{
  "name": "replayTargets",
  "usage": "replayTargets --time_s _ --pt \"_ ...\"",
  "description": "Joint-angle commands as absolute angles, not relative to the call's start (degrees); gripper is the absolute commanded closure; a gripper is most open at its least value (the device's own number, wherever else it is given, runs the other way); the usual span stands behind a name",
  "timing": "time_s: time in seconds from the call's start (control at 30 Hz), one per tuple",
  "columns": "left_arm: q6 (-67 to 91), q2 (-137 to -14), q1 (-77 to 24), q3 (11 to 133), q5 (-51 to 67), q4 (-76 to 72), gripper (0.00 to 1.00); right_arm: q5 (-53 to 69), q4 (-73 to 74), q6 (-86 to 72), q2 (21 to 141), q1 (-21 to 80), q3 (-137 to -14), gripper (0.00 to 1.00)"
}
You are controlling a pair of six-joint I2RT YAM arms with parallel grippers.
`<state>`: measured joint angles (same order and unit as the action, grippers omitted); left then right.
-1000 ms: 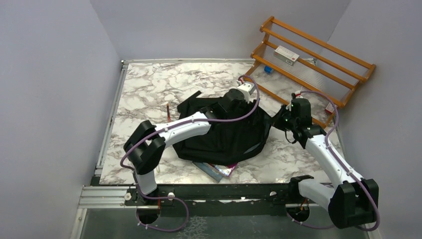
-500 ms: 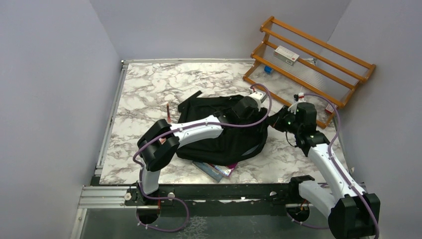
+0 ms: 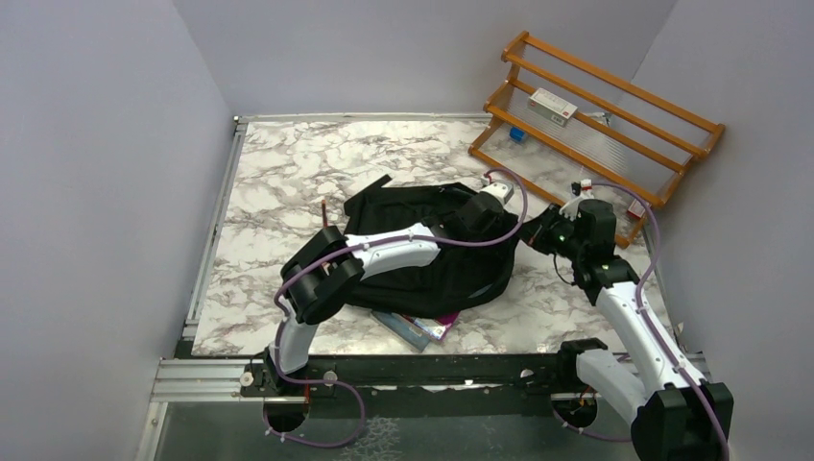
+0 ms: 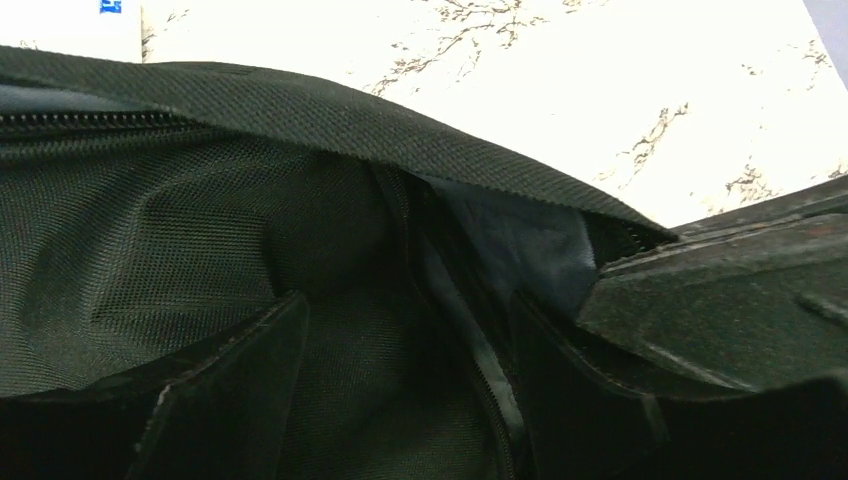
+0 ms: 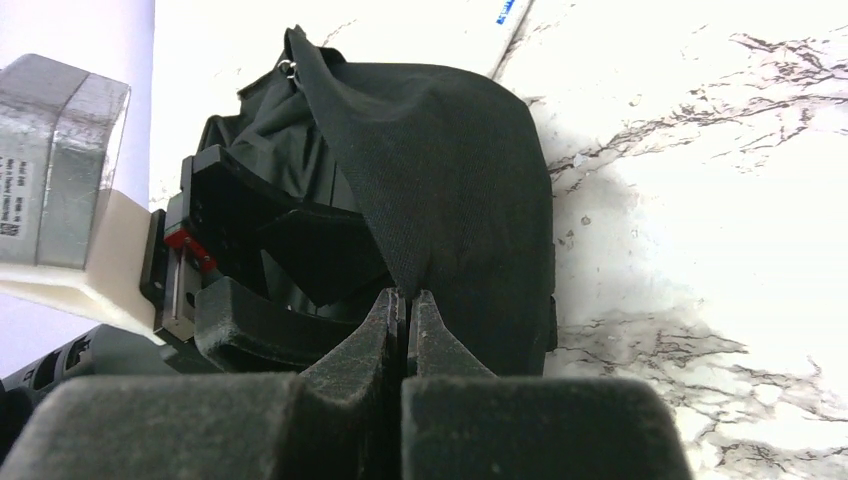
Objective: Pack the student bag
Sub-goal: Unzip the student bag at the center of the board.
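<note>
The student bag (image 3: 451, 279) lies flat on the marble table (image 3: 278, 182), just toward 3 o'clock of centre, with its open mouth facing 3 o'clock. The main change over the last second is in the left arm (image 3: 384, 245). It now stretches farther across the bag toward 3 o'clock, and its elbow has slid in toward the bag's 8 o'clock edge. Its wrist has dropped from above the 1 o'clock corner down to the mouth itself. The bag also looks flatter than it did. We judge that both arms now have the opening under control. That suggests the bag is being readied for loading rather than loaded, since neither gripper carries an item to go in.

The right arm (image 3: 624, 307) reaches in from 4 o'clock, forearm raised and wrist level with the rim. The left forearm lies low over the black fabric and points to 3 o'clock.

The left gripper (image 4: 440, 330) sits inside the mouth. Its fingers (image 4: 230, 400) are spread apart with only mesh lining and a zip between them, so it holds nothing. The right gripper (image 5: 405, 300) has its fingers pressed together on a fold of the bag's edge, lifting it like a tent.

Some books (image 3: 418, 328) poke out from under the bag at 6 o'clock. A thin red stick (image 3: 324, 216) lies just off its 9 o'clock side.
</note>
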<state>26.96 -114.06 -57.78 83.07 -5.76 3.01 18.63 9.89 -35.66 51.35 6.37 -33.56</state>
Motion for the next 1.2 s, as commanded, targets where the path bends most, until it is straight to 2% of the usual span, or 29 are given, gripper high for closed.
replayTargets --time_s 0.0,0.07,0.5,0.73,1.17 --pt "26.7 -116.5 -58.0 86.7 -8.2 1.2 0.23 24.1 7.3 -37.5 49.9 6.8 -32.7 0.99" --pt "25.9 -117.4 -58.0 87.6 -8.9 1.5 0.25 24.2 7.2 -37.7 49.7 6.8 -32.4 0.99" --pt "20.0 -117.1 -57.9 88.4 -13.1 4.2 0.78 21.2 8.5 -37.3 48.9 6.8 -31.7 0.99" --pt "14.7 -112.1 -57.4 88.4 -8.5 6.8 0.99 18.0 9.4 -37.7 49.0 6.8 -30.3 0.99" --pt "13.6 -101.7 -51.9 79.0 -4.9 7.6 1.0 9.7 14.9 -36.6 49.9 6.8 -31.3 0.99"
